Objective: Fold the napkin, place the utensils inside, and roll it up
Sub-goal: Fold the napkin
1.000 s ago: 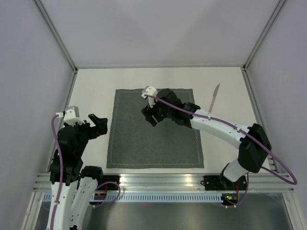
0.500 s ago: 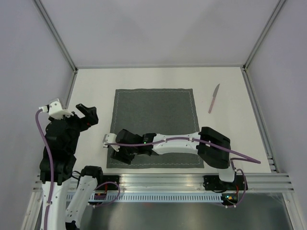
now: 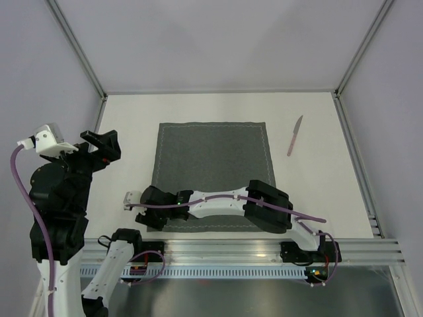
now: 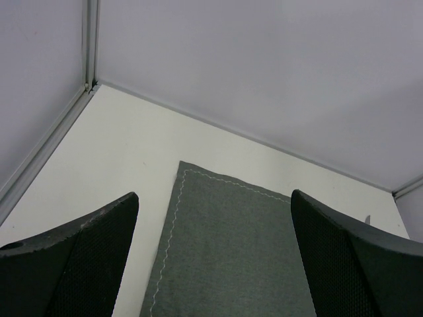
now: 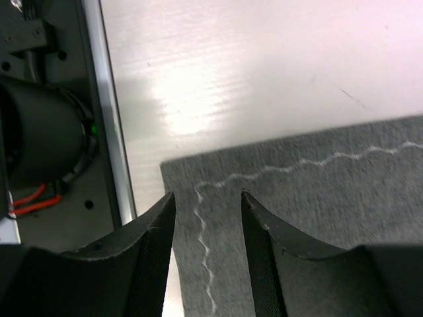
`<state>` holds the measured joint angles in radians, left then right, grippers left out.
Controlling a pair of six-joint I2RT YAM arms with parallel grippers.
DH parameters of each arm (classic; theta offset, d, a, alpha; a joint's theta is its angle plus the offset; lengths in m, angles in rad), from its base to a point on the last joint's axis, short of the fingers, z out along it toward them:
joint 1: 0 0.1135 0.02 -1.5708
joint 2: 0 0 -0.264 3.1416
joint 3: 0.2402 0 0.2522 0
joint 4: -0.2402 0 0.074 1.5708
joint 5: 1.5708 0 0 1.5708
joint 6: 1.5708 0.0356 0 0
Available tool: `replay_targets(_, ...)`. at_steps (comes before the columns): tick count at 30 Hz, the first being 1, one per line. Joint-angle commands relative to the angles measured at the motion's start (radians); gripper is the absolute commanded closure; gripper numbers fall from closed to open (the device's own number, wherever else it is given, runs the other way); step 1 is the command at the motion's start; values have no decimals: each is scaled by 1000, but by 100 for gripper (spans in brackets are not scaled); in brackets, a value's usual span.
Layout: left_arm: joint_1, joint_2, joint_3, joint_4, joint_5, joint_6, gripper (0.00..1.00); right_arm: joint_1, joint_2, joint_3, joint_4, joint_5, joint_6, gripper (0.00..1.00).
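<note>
My right tool [image 5: 206, 198] narrowly spread astride a corner of the dark grey square fabric napkin [image 5: 317, 198], my left tool [image 4: 213, 198] spread wide

A dark grey napkin [image 3: 211, 165] lies flat in the middle of the white worktop [image 3: 132, 112], its pale stitched line running along the edges. A slim pinkish knife [image 3: 295, 135] lies to the right of the far corner, well apart from the cloth and slightly slanted. The right arm stretches low across the near edge of the napkin, with the right hand [image 3: 151, 218] at its near left corner. The left hand [image 3: 102, 140] hangs raised beside the cloth's left side, off the fabric.
</note>
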<state>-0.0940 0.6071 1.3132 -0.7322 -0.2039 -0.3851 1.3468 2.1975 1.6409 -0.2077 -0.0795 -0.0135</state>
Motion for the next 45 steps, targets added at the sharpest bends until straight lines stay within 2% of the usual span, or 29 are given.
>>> replay_targets(1,-1,16,34,-45,4,6,0,35,36,102,-24,-8,43,50)
replay_targets(32,-3,-29,4,-68,-12,25,0,58,122,28,19,41,26,49)
replay_targets(37,-3,-33,-5,-68,-15,31,0,55,116,22,22,41,23,60)
replay_targets(41,-3,-36,-12,-68,-20,34,0,46,107,22,21,34,21,75)
replay_targets(45,-3,-35,-20,-65,-23,34,0,38,103,20,16,27,23,82)
